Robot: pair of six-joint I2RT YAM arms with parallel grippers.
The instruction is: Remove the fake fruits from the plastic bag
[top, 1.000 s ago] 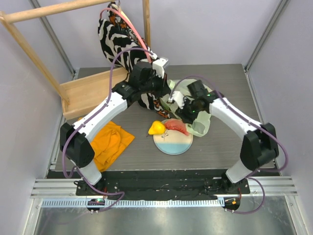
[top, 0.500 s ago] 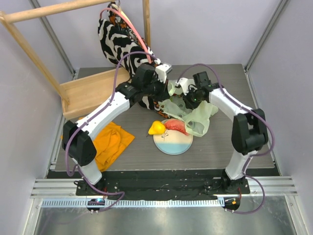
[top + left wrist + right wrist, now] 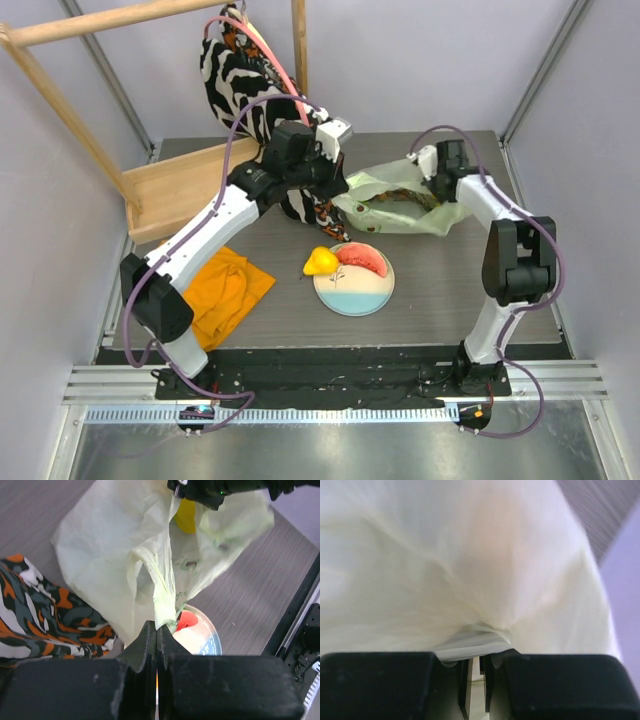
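Top external view: both pincers pinch the plastic bag point(image 3: 400, 210) right of centre, left gripper point(image 3: 156, 630) at one end, right gripper point(image 3: 479, 665) at the other, apparently stretching it open to reach the fake fruits point(image 3: 186, 517) inside.

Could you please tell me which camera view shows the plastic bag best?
The top external view: it shows the whole plastic bag, end to end. The left wrist view shows one side and a twisted strip; the right wrist view, only blurred pale film.
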